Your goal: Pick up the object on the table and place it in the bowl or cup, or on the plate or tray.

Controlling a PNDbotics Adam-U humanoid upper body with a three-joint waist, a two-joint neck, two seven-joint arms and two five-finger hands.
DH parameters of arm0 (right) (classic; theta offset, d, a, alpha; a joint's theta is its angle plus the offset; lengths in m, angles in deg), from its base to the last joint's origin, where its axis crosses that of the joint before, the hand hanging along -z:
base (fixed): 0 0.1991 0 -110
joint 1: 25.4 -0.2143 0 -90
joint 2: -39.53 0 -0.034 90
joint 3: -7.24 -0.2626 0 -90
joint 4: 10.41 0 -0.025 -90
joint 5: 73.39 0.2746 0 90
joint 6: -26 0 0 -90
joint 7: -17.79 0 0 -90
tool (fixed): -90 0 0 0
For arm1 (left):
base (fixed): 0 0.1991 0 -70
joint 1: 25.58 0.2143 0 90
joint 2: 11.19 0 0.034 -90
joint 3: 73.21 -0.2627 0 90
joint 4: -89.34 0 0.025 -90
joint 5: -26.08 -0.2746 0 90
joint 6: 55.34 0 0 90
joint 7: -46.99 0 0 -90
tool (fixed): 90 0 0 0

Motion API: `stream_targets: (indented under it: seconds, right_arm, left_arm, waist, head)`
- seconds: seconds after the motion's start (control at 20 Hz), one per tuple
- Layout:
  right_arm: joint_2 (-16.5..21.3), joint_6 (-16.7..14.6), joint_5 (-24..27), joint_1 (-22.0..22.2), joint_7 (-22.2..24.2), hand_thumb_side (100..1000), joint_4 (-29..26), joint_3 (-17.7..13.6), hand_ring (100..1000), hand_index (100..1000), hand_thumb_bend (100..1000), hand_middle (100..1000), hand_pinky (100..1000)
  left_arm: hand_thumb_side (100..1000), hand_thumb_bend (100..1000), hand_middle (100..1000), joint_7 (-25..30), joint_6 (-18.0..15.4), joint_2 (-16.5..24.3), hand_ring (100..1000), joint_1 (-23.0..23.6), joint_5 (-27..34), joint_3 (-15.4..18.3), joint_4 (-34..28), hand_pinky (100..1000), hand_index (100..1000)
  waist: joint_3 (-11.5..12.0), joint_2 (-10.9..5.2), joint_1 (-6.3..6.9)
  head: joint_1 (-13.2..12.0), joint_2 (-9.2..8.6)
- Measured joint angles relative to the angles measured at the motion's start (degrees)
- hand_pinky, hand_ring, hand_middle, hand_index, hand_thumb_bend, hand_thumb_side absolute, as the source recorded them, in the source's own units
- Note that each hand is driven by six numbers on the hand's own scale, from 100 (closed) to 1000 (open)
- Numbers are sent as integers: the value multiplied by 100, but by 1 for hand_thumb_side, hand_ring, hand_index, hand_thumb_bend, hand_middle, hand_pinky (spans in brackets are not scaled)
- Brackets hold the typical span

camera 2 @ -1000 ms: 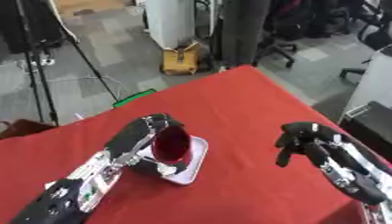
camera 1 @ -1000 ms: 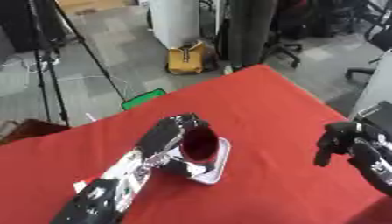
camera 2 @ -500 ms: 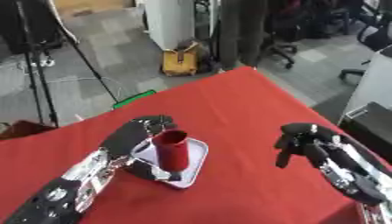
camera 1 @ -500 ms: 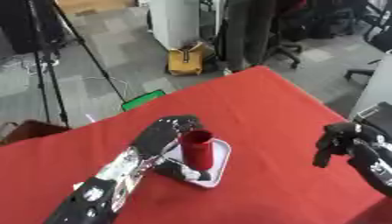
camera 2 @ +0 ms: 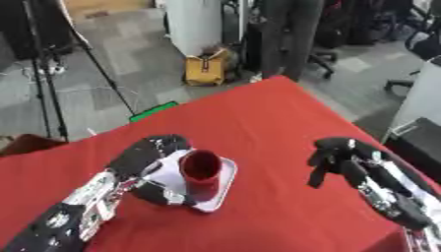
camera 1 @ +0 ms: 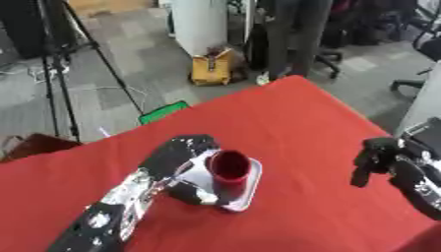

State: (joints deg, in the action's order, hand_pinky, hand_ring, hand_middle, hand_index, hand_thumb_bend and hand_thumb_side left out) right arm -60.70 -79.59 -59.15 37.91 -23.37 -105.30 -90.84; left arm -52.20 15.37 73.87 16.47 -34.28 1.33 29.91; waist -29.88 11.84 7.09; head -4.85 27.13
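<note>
A dark red cup (camera 1: 231, 167) stands upright on a small white tray (camera 1: 245, 193) on the red table (camera 1: 293, 118). My left hand (camera 1: 176, 160) comes in from the lower left and sits right beside the cup, its fingers curved around the cup's left side. Whether they still touch it is unclear. My right hand (camera 2: 336, 157) hovers over the table at the right, fingers curled downward, holding nothing.
The table's far edge runs diagonally across the view, with grey floor beyond. A tripod (camera 1: 65, 64), a yellow bag (camera 1: 212, 69), a white pillar (camera 1: 203, 24) and office chairs (camera 1: 344, 34) stand on the floor behind the table.
The cup has gone from tilted in my left hand to standing upright on the tray. My left hand stays close beside it. The right hand has hardly moved.
</note>
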Motion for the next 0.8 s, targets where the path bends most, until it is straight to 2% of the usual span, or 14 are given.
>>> stream_targets:
  seconds: [0.15,0.3,0.35,0.4,0.45,0.5,0.55,0.6,0.7,0.8]
  right_arm:
    - [5,-2,0,6,-2,589,2,-24,518,850,100,642,544]
    - [7,-11,0,27,-11,589,8,-58,518,851,100,642,544]
    - [11,-17,0,39,-17,588,13,-74,518,851,100,642,545]
    - [25,-25,0,56,-25,588,21,-91,518,851,100,642,545]
    - [38,-32,0,62,-32,589,31,-111,518,851,100,642,545]
    - [58,-41,-1,90,-41,552,40,-126,518,851,100,641,545]
    - [59,-49,-3,113,-49,589,43,-143,518,851,100,642,546]
    - [72,-54,-4,141,-54,589,45,-159,518,851,100,642,546]
    - [108,-64,-8,162,-64,589,50,-187,518,850,100,642,546]
    - [117,-76,-10,193,-76,589,51,-216,518,850,100,641,546]
  left_arm:
    - [736,861,750,-44,-24,189,726,167,606,-16,-580,765,833]
    - [730,845,742,16,80,546,715,451,1692,19,-1546,757,825]
    - [713,794,713,86,138,658,679,543,2083,30,-1887,729,824]
    - [697,798,708,168,168,770,675,694,2546,58,-2293,724,822]
    - [691,797,703,264,195,913,670,900,3060,117,-2731,722,820]
    - [691,797,703,365,230,1071,670,1136,3581,203,-3188,722,820]
    - [703,756,679,473,289,1232,647,1345,4057,310,-3606,714,816]
    - [703,756,679,566,367,1355,647,1569,4462,434,-4001,714,816]
    - [708,748,676,715,509,1559,645,2106,5085,700,-4686,714,816]
    - [728,737,665,837,594,1667,630,2532,5454,934,-5100,714,816]
  waist:
    - [133,0,-28]
    - [254,0,-62]
    - [293,-2,-80]
    - [370,-6,-85]
    - [474,-14,-89]
    - [577,-23,-95]
    - [640,-34,-114]
    - [710,-52,-134]
    - [915,-80,-154]
    - [1054,-81,-176]
  head:
    - [59,2]
    - [133,8]
    - [157,9]
    - [195,9]
    - [236,11]
    - [274,13]
    - [300,16]
    - [328,31]
    - [380,63]
    - [402,92]
